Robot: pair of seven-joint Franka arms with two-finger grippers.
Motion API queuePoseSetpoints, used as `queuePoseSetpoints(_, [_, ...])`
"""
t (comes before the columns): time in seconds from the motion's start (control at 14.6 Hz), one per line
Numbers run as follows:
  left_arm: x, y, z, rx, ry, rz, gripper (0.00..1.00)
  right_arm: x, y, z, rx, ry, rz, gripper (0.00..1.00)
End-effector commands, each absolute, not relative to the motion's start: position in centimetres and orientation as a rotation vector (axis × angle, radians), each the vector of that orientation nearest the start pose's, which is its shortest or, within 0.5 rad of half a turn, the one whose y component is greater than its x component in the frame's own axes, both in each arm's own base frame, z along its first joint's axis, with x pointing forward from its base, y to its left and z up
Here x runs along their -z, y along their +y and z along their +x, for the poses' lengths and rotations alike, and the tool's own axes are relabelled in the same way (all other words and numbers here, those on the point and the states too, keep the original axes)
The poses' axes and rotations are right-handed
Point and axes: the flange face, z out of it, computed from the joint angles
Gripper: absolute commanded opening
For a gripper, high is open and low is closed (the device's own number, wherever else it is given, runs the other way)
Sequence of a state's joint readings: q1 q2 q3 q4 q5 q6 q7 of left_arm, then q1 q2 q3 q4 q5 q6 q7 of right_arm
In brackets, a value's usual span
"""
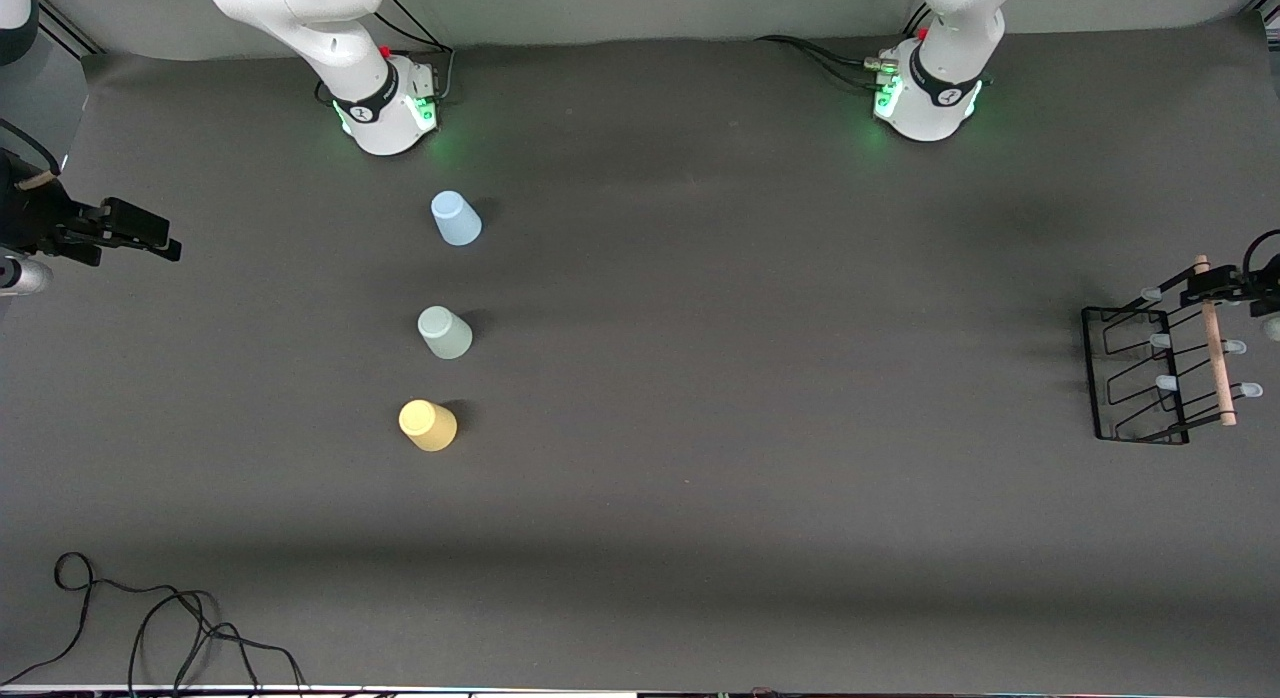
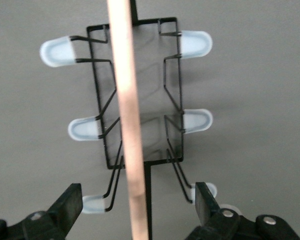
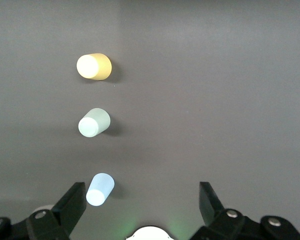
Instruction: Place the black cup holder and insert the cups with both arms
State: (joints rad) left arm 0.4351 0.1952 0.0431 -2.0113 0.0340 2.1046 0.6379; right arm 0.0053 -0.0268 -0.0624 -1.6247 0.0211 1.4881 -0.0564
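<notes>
From the front view, you have the black cup holder [image 1: 1160, 373] sitting at the left arm's end of the counter [image 1: 750, 378], well apart from the three upturned cups in a row nearer the right arm's base: the blue cup [image 1: 456, 219], the mint cup [image 1: 444, 333] and the yellow cup [image 1: 428, 425], nearest the camera. The right gripper [image 1: 135, 233] hangs at the counter's edge, waiting.

In the left wrist view, your left gripper [image 2: 137, 207] hovers over the holder's wooden rod [image 2: 126, 115], fingers wide apart, straddling it near one end. Grip there and the rack will likely tip as you lift; centre first.

In the right wrist view, the fingers [image 3: 72, 202] stand apart and hold nothing. These light cups could topple or skid if nudged sideways.
</notes>
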Motion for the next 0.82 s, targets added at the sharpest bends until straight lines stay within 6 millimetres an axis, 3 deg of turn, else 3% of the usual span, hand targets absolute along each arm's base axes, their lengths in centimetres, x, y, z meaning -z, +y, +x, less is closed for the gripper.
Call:
queuePoseSetpoints(0.0, [-34.0,26.1,51.3,-0.139,0.309,-3.157,1.0,-61.1,-2.6,52.9,-0.172,0.027,-3.105,1.0])
queuePoseSetpoints(0.14, [-33.7,26.4,51.6,-0.108,0.309,-3.146,0.97,-61.2,-2.7,52.9,-0.17,0.029,-3.105,1.0])
queuePoseSetpoints(0.27, [-33.3,26.7,51.9,-0.081,0.301,-3.136,0.81,-61.1,-2.7,52.9,-0.172,0.027,-3.106,1.0])
queuePoseSetpoints(0.34, [-33.3,26.7,51.9,-0.079,0.301,-3.135,0.58,-61.1,-2.7,52.9,-0.172,0.027,-3.106,1.0])
queuePoseSetpoints(0.41, [-33.5,26.7,51.9,-0.076,0.3,-3.136,0.27,-61.1,-2.7,52.9,-0.172,0.027,-3.106,1.0])
queuePoseSetpoints(0.48, [-33.7,26.8,51.9,-0.07,0.287,-3.141,0.05,-61.1,-2.7,52.9,-0.172,0.029,-3.105,1.0])
queuePoseSetpoints(0.55, [-34.0,26.7,52.0,-0.062,0.273,-3.156,0.01,-61.1,-2.6,52.9,-0.172,0.027,-3.105,1.0])
queuePoseSetpoints(0.75, [-34.8,26.7,52.1,-0.044,0.251,-3.165,0.0,-61.1,-2.7,52.9,-0.172,0.029,-3.104,1.0])
